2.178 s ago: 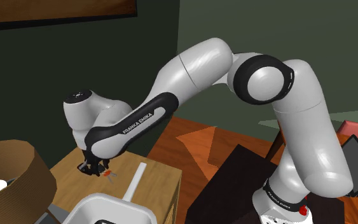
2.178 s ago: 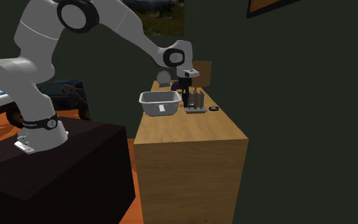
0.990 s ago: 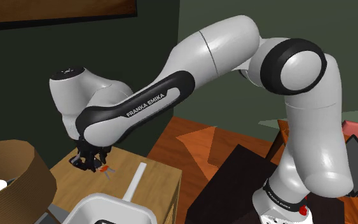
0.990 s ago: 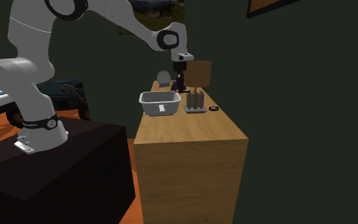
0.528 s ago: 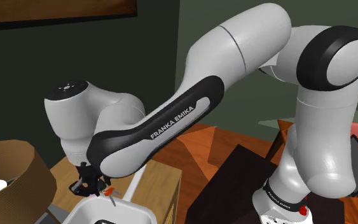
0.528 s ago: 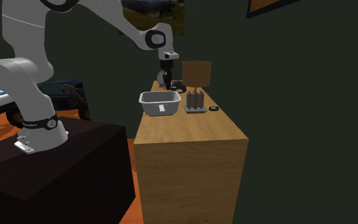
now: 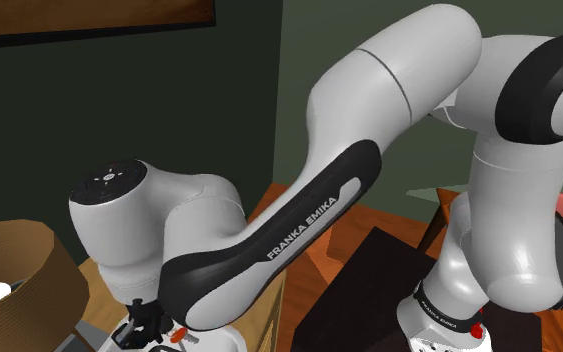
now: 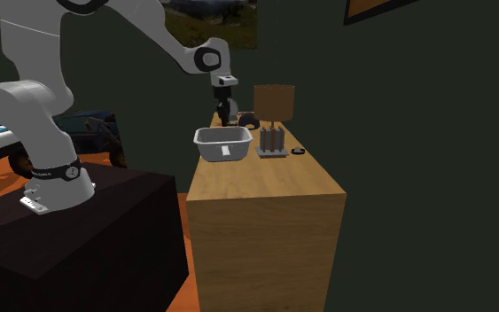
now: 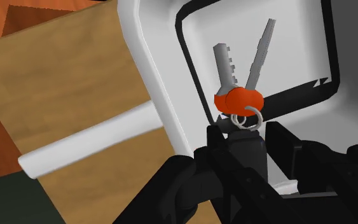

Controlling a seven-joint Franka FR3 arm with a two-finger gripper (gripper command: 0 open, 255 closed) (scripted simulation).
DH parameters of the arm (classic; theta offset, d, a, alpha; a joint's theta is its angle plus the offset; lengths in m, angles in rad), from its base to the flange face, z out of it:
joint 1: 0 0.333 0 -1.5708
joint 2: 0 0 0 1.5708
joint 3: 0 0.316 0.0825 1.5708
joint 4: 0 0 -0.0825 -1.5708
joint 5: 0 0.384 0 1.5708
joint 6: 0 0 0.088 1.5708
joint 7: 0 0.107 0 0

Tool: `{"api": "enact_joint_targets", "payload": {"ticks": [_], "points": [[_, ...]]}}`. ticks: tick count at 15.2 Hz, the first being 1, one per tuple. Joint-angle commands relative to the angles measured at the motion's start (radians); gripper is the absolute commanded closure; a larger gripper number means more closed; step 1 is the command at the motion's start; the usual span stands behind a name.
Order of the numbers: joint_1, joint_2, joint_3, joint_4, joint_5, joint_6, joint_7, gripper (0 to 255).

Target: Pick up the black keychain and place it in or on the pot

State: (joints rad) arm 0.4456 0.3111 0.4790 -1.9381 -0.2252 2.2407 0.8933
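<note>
Black fingers of the gripper [image 9: 246, 137] are clamped on the dark fob of the keychain [image 9: 238, 102], and you can see why the hold is so high up: pinched at the fob, the ring, the red key heads and the two grey keys swing free below the hand and point straight down at the target. And the target is right there, the white pot [image 9: 152, 57], its opening spread under the dangling keys, so the keychain is in the air over the pot's inside, not touching it as far as I can tell. My read is that the carry is about finished and the drop is what remains; letting go from here should land the keys within the rim. The pot's long handle [image 9: 88, 143] sticks out across the wooden cabinet top [image 9: 63, 83], clear of the hand. Further along that top, in the second exterior view, stands a small rack [image 8: 272, 142], and above it the brown shade of a lamp, both well apart from the drop.
</note>
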Motion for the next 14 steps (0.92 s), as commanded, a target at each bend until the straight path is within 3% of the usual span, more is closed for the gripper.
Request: {"api": "enact_joint_targets", "payload": {"ticks": [1, 10, 14], "points": [[0.003, 0.015, -0.005, -0.011, -0.011, 0.024, 0.008, 255], [0.024, 0.093, -0.032, -0.039, -0.068, 0.121, 0.048, 255], [0.024, 0.093, -0.033, -0.039, -0.068, 0.121, 0.048, 255]]}}
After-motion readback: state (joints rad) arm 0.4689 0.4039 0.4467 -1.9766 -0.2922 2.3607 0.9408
